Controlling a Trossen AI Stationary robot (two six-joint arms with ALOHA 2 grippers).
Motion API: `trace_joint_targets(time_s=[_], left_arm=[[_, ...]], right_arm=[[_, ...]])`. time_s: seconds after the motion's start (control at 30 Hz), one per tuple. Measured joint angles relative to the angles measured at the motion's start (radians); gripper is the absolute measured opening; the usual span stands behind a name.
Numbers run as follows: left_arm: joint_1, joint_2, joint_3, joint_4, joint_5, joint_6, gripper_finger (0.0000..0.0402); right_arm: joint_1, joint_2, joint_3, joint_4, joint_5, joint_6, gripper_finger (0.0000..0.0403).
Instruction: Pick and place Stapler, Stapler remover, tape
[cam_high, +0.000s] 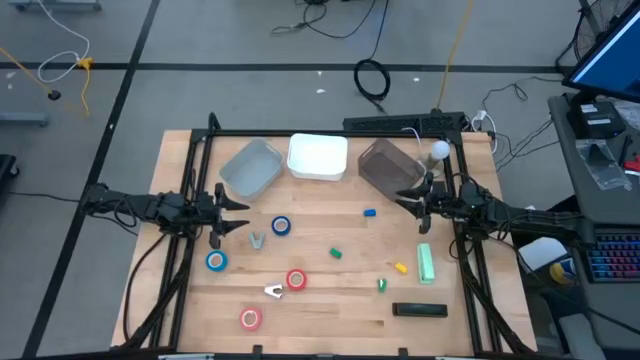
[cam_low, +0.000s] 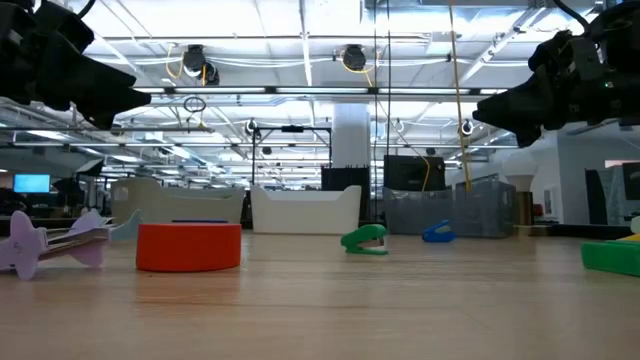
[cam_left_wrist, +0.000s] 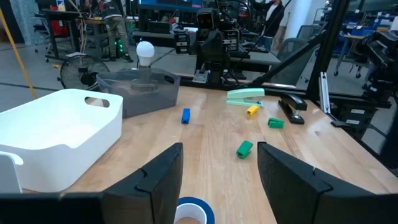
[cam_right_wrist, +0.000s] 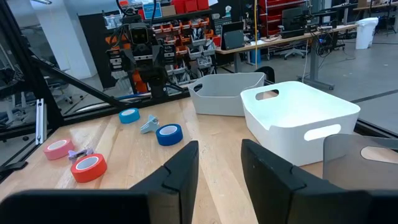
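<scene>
Both tools hang open and empty above the bench (cam_high: 320, 300) — the left tool (cam_high: 243, 214) near a blue tape (cam_high: 281, 226), the right tool (cam_high: 403, 197) well apart from the green stapler (cam_high: 426, 262) — so a careless descent could knock the light rolls aside.

Three bins (cam_high: 318, 157) are sitting at the table's (cam_high: 330, 300) twelve o'clock edge. Four tape rolls (cam_high: 281, 226) are lying toward eight o'clock, two staplers (cam_high: 426, 262) toward four o'clock.
</scene>
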Motion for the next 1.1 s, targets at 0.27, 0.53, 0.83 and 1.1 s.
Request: trace_joint_targets(time_s=[0.27,0.53,0.83,1.1], left_arm=[[0.000,0.000,0.000,0.000,0.000,0.001,0.0207],[0.000,0.000,0.000,0.000,0.000,0.001,0.0207],[0.000,0.000,0.000,0.000,0.000,0.000,0.0207],[0.000,0.000,0.000,0.004,-0.042,0.006,0.0207]], right_arm=[[0.000,0.000,0.000,0.000,0.000,0.000,0.0116],[0.000,0.000,0.000,0.000,0.000,0.000,0.0116],[0.000,0.000,0.000,0.010,0.000,0.000,0.0116],[0.000,0.001,0.000,0.098,0.002,0.130,0.0116]])
